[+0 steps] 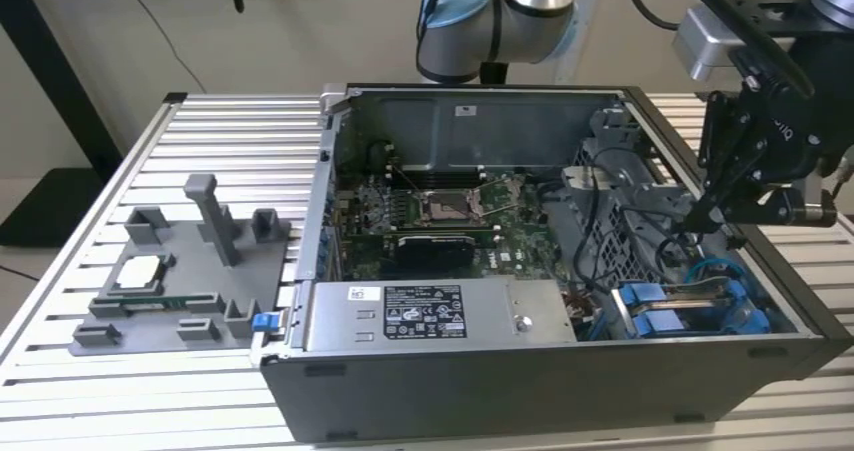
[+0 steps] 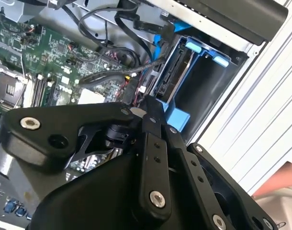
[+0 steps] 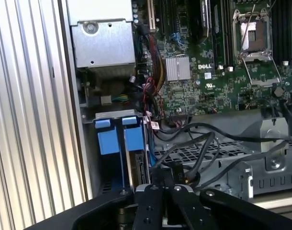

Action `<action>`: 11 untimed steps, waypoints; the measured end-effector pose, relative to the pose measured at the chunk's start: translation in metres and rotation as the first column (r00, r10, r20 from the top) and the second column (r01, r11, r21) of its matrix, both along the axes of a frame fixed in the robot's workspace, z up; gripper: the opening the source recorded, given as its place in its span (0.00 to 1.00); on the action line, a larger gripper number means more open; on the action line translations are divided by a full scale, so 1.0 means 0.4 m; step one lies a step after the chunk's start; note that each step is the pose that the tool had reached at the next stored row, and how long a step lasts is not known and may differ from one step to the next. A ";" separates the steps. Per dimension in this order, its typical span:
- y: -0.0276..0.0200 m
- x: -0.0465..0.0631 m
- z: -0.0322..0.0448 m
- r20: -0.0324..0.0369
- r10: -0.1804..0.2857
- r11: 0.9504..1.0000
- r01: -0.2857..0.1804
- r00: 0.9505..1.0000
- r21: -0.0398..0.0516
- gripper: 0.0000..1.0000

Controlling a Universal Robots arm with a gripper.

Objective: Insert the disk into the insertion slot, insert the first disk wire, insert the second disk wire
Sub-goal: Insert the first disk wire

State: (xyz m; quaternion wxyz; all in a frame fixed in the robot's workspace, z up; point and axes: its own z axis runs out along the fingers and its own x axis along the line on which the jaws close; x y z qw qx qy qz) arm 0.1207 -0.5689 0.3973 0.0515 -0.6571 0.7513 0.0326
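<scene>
— Where is the disk [image 3: 139,168]?
— Seated in the insertion slot [image 1: 625,239], at the corner of the open computer case [image 1: 534,381] toward the exterior view's right. Its blue frame [image 1: 663,316] sits at the bay's mouth.
— And the gripper [image 1: 697,221]?
— Just above that bay, tips pointing down among the black cables [image 3: 203,143]. In the first wrist view the disk's edge lies just beyond the jaws, not between them.
— The jaws themselves?
— Drawn close together. Whether they pinch a cable, I cannot tell.
— And the case?
— It rests on the slatted table [image 1: 134,371].
</scene>
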 end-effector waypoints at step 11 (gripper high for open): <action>0.022 -0.019 -0.016 0.047 0.002 1.000 -0.002 0.999 0.000 1.00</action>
